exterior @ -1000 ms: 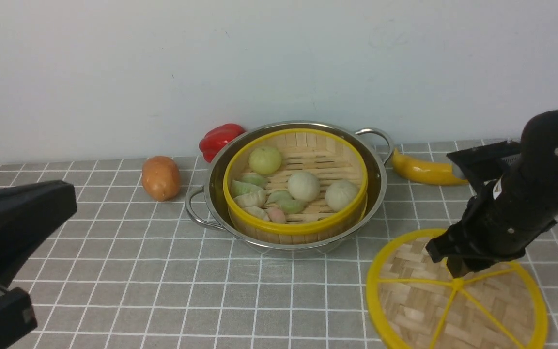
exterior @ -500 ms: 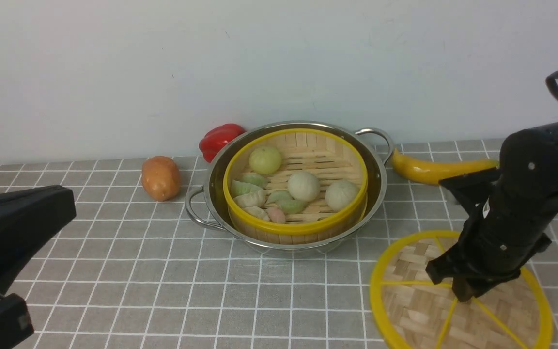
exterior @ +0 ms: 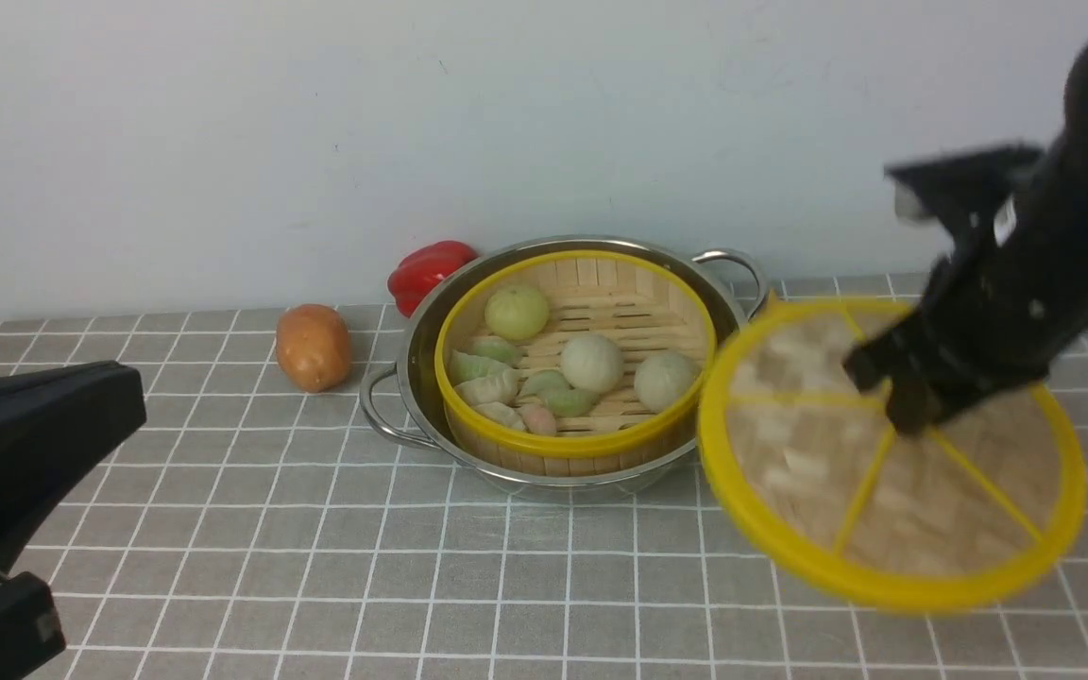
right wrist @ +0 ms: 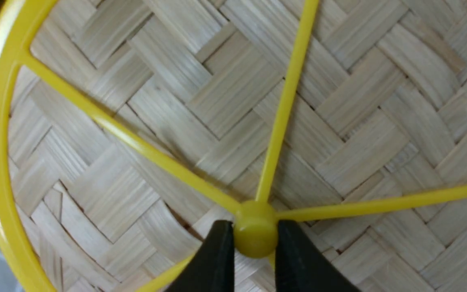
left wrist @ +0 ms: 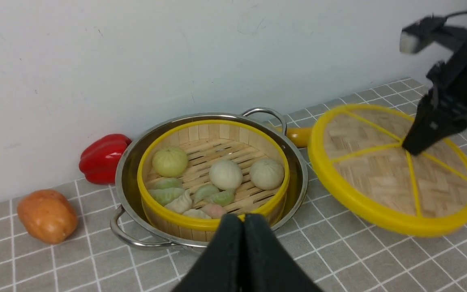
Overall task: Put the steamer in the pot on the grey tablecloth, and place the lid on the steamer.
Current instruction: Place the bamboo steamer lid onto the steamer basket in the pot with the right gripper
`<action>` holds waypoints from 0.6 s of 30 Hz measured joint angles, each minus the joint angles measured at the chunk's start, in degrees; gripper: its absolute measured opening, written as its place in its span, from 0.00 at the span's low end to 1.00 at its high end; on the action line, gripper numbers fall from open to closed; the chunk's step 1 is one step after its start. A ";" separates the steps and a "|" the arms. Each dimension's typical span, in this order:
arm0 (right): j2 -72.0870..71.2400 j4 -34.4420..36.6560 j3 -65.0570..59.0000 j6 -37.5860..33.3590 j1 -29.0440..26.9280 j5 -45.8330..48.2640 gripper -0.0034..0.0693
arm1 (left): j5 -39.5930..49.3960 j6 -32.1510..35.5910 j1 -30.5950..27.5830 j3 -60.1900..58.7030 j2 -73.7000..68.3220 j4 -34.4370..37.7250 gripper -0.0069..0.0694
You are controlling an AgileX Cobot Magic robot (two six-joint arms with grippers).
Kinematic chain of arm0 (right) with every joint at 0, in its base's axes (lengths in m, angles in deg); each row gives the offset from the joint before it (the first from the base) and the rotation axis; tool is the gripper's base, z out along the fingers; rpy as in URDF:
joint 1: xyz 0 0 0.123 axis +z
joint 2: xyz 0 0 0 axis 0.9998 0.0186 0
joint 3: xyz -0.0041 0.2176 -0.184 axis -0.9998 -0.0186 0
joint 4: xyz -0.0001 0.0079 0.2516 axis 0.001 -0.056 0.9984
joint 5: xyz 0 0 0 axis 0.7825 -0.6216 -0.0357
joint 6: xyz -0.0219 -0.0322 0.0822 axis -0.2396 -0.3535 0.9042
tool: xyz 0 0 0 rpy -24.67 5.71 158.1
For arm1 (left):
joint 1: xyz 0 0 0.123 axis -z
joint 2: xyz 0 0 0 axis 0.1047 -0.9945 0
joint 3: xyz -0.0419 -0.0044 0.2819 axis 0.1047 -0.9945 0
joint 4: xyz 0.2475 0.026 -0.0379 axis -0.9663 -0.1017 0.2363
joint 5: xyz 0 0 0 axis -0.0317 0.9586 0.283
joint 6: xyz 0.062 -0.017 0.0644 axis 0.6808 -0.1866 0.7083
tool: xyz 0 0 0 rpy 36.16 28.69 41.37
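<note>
Right claw (right wrist: 253,232) pinches the round yellow knob (right wrist: 255,239) of the woven-bamboo lid (exterior: 818,472); left claw (left wrist: 243,218) pressed together

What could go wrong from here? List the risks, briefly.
1. The right gripper pinches only the small knob; the tilted lid could swivel or slip out.
2. The lid's edge hangs close to the handle of the pot and could clip it, or land askew on the steamer.
</note>
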 joint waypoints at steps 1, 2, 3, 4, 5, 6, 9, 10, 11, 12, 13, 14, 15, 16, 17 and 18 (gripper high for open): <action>1.03 0.00 3.21 0.00 0.83 0.11 0.24 | 0.00 0.00 0.00 0.00 0.00 -0.11 0.06; 1.25 -0.07 3.78 0.00 1.00 0.11 0.24 | 0.00 0.00 0.00 0.00 0.00 -0.11 0.06; 2.96 -0.07 7.21 0.00 2.19 0.23 0.24 | 0.00 0.00 0.00 0.00 0.00 -0.17 0.06; 4.84 -0.07 10.19 0.00 3.27 0.28 0.24 | 0.00 0.00 0.00 0.00 0.00 -0.17 0.06; 8.03 -0.07 14.56 0.00 4.81 0.34 0.24 | 0.00 0.00 0.00 0.00 0.00 -0.23 0.06; 9.56 -0.07 16.50 0.00 5.45 0.34 0.24 | 0.00 0.00 0.00 0.00 0.00 -0.23 0.06; 17.71 -0.14 26.14 0.76 7.98 0.34 0.24 | 0.00 0.00 0.00 0.00 0.00 -0.27 0.06; 19.78 -0.14 28.53 1.05 8.41 0.34 0.24 | 0.06 0.00 0.00 0.00 0.00 -0.27 0.06; 22.15 0.04 31.37 1.29 8.81 0.34 0.24 | 0.22 0.00 0.00 0.00 0.00 -0.27 0.06; 24.26 0.47 33.94 1.43 8.94 0.34 0.24 | 0.49 0.00 0.00 0.00 0.00 -0.27 0.06; 26.46 1.17 36.71 1.43 9.00 0.36 0.24 | 0.80 0.00 0.00 0.00 0.00 -0.33 0.06; 27.98 1.59 38.69 1.43 9.00 0.36 0.24 | 1.04 0.00 0.00 0.00 0.00 -0.33 0.06; 29.23 1.81 40.42 1.43 9.00 0.41 0.24 | 1.10 0.07 0.00 0.00 0.00 -0.33 0.06; 30.09 1.96 41.61 1.43 9.00 0.41 0.24 | 1.11 0.21 0.00 0.00 0.00 -0.33 0.06; 30.97 2.10 42.82 1.43 9.00 0.35 0.24 | 1.23 0.21 0.00 0.00 0.00 -0.33 0.06; 31.42 2.11 43.58 1.43 9.00 0.35 0.24 | 1.29 0.34 0.00 0.00 0.00 -0.33 0.06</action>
